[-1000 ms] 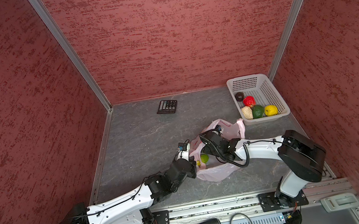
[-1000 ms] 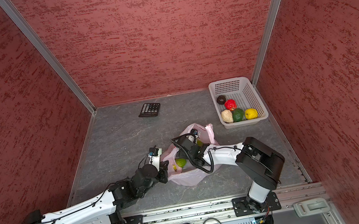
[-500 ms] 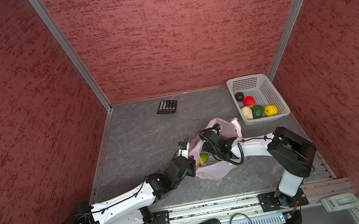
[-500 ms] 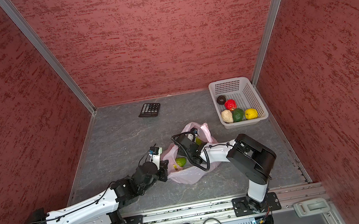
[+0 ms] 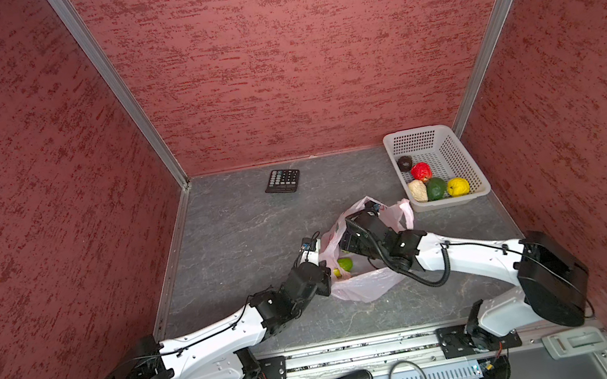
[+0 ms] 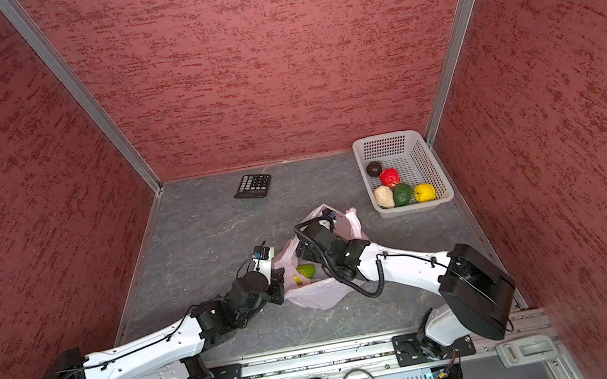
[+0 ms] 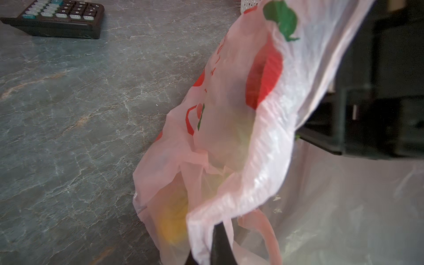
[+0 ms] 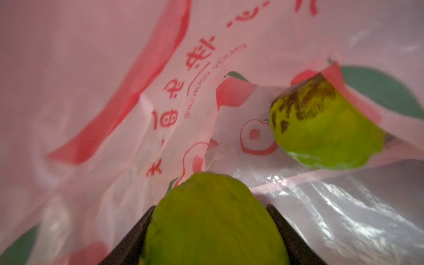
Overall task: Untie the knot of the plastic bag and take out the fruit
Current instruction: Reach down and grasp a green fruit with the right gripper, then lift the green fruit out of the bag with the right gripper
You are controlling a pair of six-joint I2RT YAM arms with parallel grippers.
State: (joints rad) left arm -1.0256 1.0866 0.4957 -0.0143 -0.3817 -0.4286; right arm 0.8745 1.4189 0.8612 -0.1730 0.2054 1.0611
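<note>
pale pink plastic bag [image 5: 366,290], red and green print; light green fruit [image 8: 211,220]; white perforated basket [image 5: 457,160].

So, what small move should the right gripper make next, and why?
Probably raise the right gripper slowly out of the bag. Its jaws press both sides of a green fruit inside, and the left gripper pinches the bag's rim, holding the mouth open, so the way up looks free.

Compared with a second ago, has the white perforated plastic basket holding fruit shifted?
No. The white perforated plastic basket keeps its far corner by the right aluminium wall post, same gap from the black calculator.
</note>
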